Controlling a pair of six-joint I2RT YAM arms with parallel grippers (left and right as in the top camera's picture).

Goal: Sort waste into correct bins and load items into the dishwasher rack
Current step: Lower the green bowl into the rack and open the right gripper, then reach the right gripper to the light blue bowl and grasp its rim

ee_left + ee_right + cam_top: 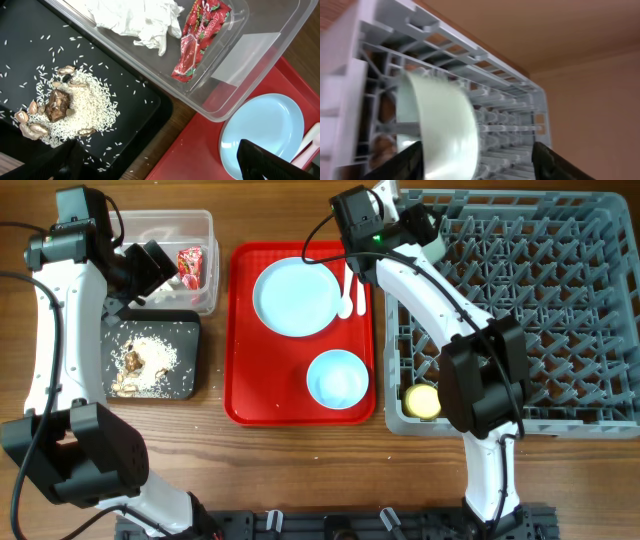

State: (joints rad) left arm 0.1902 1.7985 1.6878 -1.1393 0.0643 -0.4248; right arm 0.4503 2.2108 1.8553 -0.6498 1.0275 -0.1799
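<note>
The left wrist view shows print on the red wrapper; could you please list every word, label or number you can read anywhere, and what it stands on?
On the red wrapper, lying in the clear tub: white lettering, too small and skewed to read.
On the frosted patch of the tub: blank, as far as I can tell.
On the red tray, plate and rack: no text visible.
</note>
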